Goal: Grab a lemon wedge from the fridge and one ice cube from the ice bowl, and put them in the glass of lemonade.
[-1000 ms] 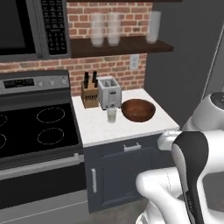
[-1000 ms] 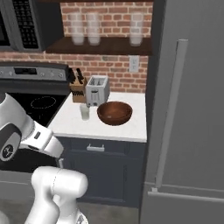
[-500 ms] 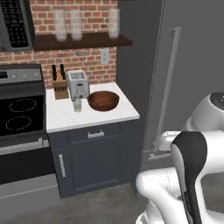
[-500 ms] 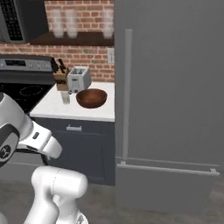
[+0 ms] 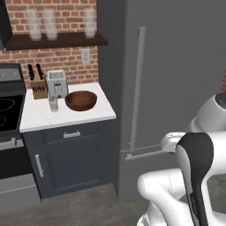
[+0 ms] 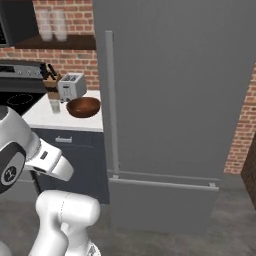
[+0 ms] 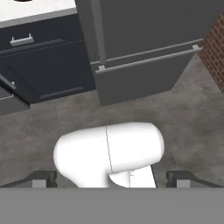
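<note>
The fridge (image 5: 176, 75) stands shut, its long light grey handle (image 5: 137, 88) running down the left side of the door; it also fills much of the right base view (image 6: 175, 100) and the top of the hand view (image 7: 144, 35). The lemon wedge is hidden. On the white counter to the fridge's left sit the wooden ice bowl (image 5: 81, 100) (image 6: 83, 107) and, beside it, the glass of lemonade (image 5: 53, 104) (image 6: 55, 105). My gripper (image 7: 111, 179) is open and holds nothing, pointing down at the floor well short of the fridge.
A toaster (image 5: 56, 84) and a knife block (image 5: 39, 89) stand behind the glass. Frosted tumblers (image 5: 48, 24) line the shelf above. The stove (image 5: 6, 110) is at the far left. A brick wall (image 6: 245, 120) flanks the fridge on the right. Dark cabinets (image 7: 43, 65) sit under the counter.
The whole picture has shifted: the base has driven right, so the counter slid left and the fridge came into front view. The gripper stays open.
</note>
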{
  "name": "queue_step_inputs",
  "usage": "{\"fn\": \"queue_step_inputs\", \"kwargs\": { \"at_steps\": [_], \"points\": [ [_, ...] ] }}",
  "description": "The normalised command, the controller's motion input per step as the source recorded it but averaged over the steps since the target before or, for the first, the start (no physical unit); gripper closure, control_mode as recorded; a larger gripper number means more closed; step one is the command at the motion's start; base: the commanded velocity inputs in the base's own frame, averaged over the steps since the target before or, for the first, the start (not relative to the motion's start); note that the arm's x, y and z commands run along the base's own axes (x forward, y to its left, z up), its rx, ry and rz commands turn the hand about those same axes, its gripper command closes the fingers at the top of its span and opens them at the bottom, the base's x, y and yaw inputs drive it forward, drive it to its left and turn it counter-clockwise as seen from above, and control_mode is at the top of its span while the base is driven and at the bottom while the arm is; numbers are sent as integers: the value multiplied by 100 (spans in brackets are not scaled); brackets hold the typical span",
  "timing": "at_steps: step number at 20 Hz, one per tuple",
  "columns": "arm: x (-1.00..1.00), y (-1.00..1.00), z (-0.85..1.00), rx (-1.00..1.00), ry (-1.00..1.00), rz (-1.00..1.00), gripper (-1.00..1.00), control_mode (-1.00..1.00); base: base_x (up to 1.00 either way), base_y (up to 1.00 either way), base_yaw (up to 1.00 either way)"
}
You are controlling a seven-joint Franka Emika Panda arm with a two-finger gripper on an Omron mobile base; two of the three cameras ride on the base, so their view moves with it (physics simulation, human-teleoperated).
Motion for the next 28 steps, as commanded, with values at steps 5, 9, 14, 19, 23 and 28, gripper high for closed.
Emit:
{"fn": "queue_step_inputs", "kwargs": {
  "at_steps": [5,9,14,19,23,28],
  "points": [
    [0,0,0,0,0,0,-100,100,-41,0,2],
    [0,0,0,0,0,0,-100,100,-59,0,0],
    [0,0,0,0,0,0,-100,100,-40,0,0],
    [7,0,0,0,0,0,-100,-100,0,1,0],
    [20,0,0,0,0,0,-100,-100,0,0,0],
    [36,0,0,0,0,0,-100,-100,0,0,0]
  ]
}}
